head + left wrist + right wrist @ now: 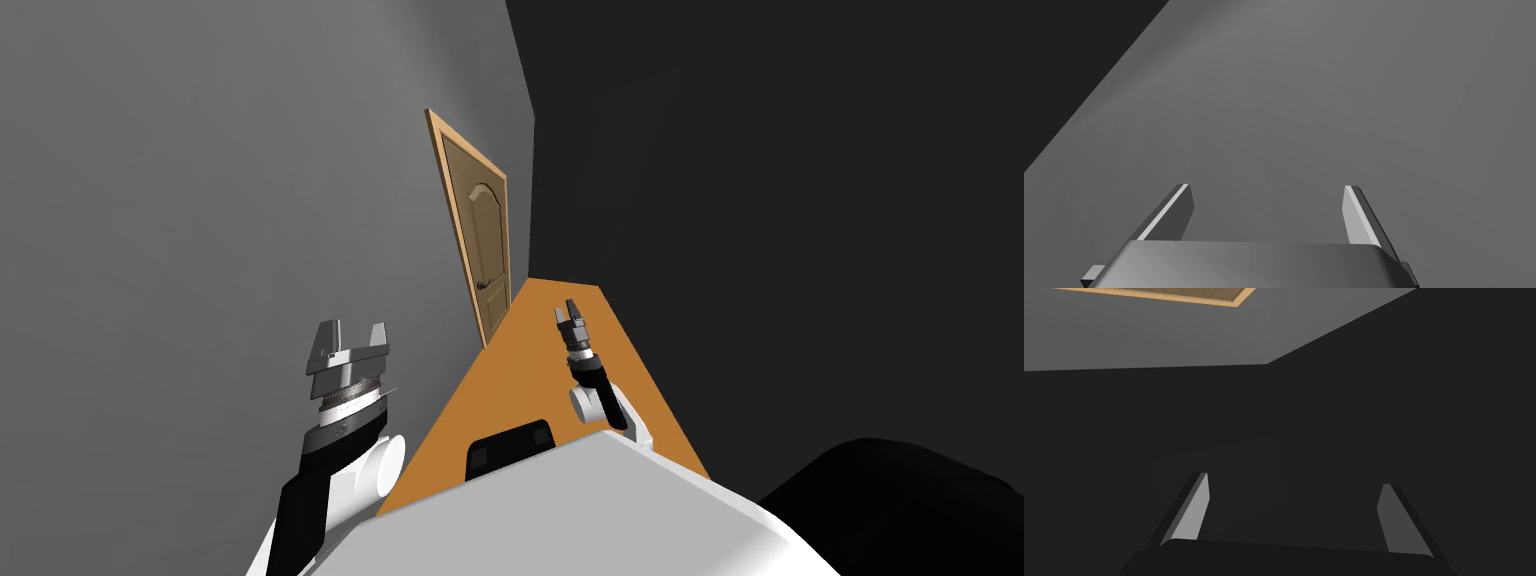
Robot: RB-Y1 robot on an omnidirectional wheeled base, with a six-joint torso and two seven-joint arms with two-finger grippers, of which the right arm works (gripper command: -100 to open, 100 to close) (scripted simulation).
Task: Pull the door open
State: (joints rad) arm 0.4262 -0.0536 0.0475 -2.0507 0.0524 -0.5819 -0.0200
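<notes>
Fingers [1356, 215] of my left gripper [348, 335] and right gripper [570, 308] stand wide apart, holding nothing. I see the big grey wall [200, 200], the orange floor [540, 370], then the brown wooden door [485, 240] in that wall, far ahead.

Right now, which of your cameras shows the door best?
The head view: it shows the whole brown door, set in the grey wall, with its knob. The right wrist view catches just one corner of the door. The left wrist view faces the grey wall instead.
</notes>
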